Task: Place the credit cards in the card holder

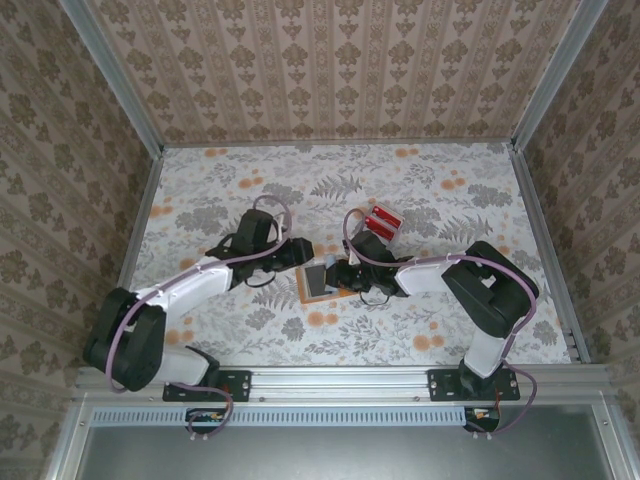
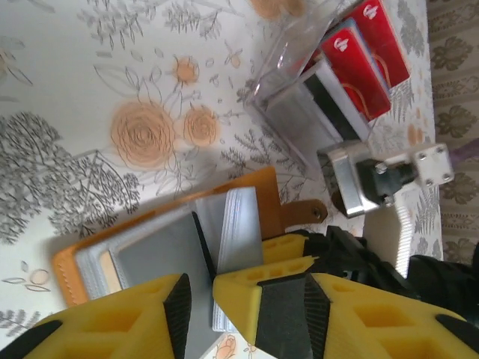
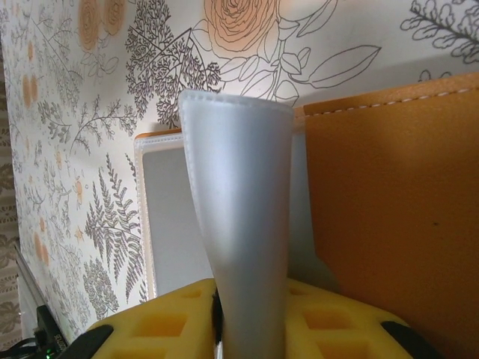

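Wallet [image 1: 318,284] open at frame centre, between both arms. Right gripper [image 3: 251,292] pinches wallet's grey inner leaf [image 3: 239,194], which stands upright. Left gripper [image 2: 200,292] part open in the air, empty. Red cards [image 2: 367,52] in clear stand [image 2: 288,71], upper right.

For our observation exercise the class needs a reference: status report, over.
Right fingers pinching a grey sleeve of the card holder upright. Left fingers part open in the air, empty. Credit cards in the clear stand. Nothing seen in the way.
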